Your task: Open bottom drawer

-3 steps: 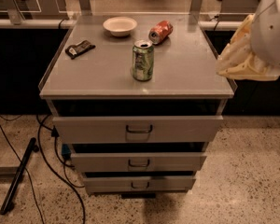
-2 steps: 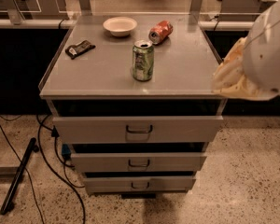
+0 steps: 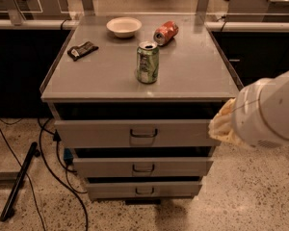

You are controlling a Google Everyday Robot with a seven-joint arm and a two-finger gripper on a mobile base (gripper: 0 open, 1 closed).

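The bottom drawer (image 3: 143, 188) is the lowest and narrowest-looking of three light-grey drawer fronts on the cabinet, with a small dark loop handle (image 3: 144, 191) at its centre. Its front sits close to the floor, with a dark gap above it. My white arm (image 3: 272, 112) comes in from the right. My gripper (image 3: 221, 125) shows only as a pale yellowish end by the right end of the top drawer (image 3: 101, 133), well above and right of the bottom drawer's handle.
The middle drawer (image 3: 143, 167) lies between the two. On the cabinet top (image 3: 192, 71) stand a green can (image 3: 147, 62), a tipped red can (image 3: 165, 32), a white bowl (image 3: 124, 26) and a dark packet (image 3: 82, 50). Cables and a black bar (image 3: 19, 182) lie on the floor at left.
My arm and gripper have moved down and left, from beside the cabinet top's right edge to the level of the top drawer. The drawers and tabletop objects have not moved.
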